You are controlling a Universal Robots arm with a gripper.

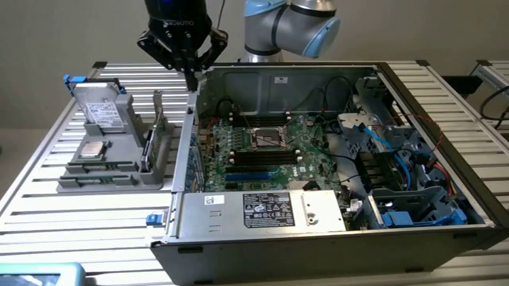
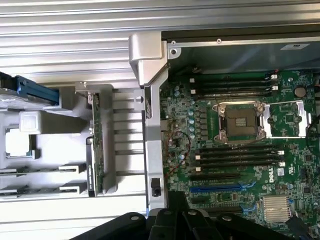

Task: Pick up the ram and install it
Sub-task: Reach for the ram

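Slatted metal desk [image 1: 80, 226] carries an open computer case [image 1: 318, 256] lying on its side, green motherboard [image 1: 219, 173] exposed, memory slots bare. Grey parts holder [image 1: 104, 182] sits just beside the case, on the exterior view's left. Gripper [image 1: 193, 80] hangs above the case's near-holder wall, fingers closed on nothing. The ram [image 2: 98, 145] stands on edge in the holder, apart from the gripper.

Green motherboard [image 2: 235, 165], empty CPU socket [image 2: 239, 120], closed tool [image 2: 172, 212] near case wall [image 2: 152, 150]
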